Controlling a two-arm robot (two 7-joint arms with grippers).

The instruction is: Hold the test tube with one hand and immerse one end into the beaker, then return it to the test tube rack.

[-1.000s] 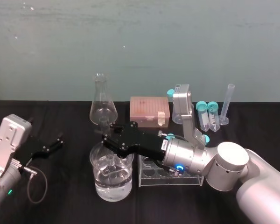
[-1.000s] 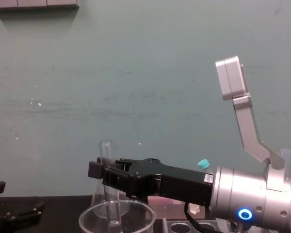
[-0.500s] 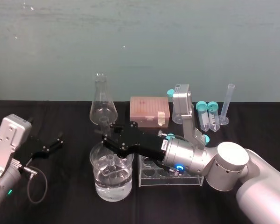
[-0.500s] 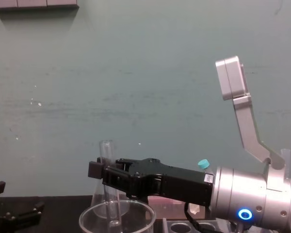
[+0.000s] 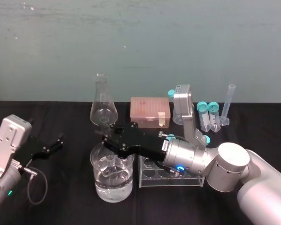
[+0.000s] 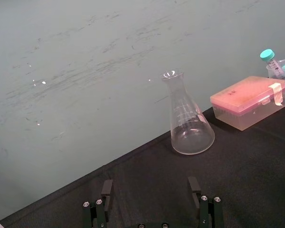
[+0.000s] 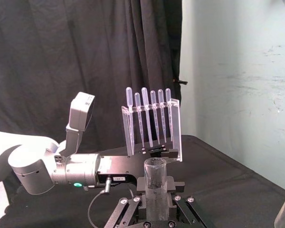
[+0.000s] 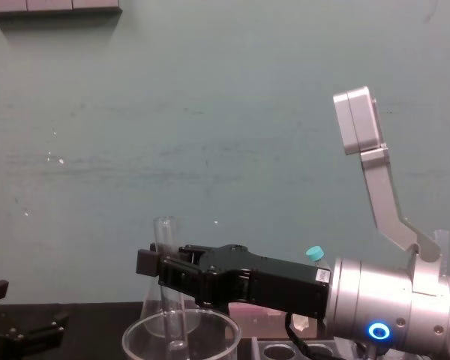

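- In the beaker: clear liquid to about half its height, and the lower end of the test tube, upright, rounded tip below the rim; cannot tell whether wetted.
- Above the beaker: right gripper, reaching in from the beaker's right, fingers closed on the test tube below its open mouth.
- Just right of the beaker: test tube rack, pale, round holes on top.
- Behind the beaker: conical flask, nothing visible inside; right of it a pink lidded box.
- Farther right behind the beaker: teal-capped tubes and a slim graduated cylinder.
- Well left of the beaker: left gripper, low over the desk, fingers spread, holding nothing.
- Under everything, black cloth on the desk; behind, a scuffed teal wall.
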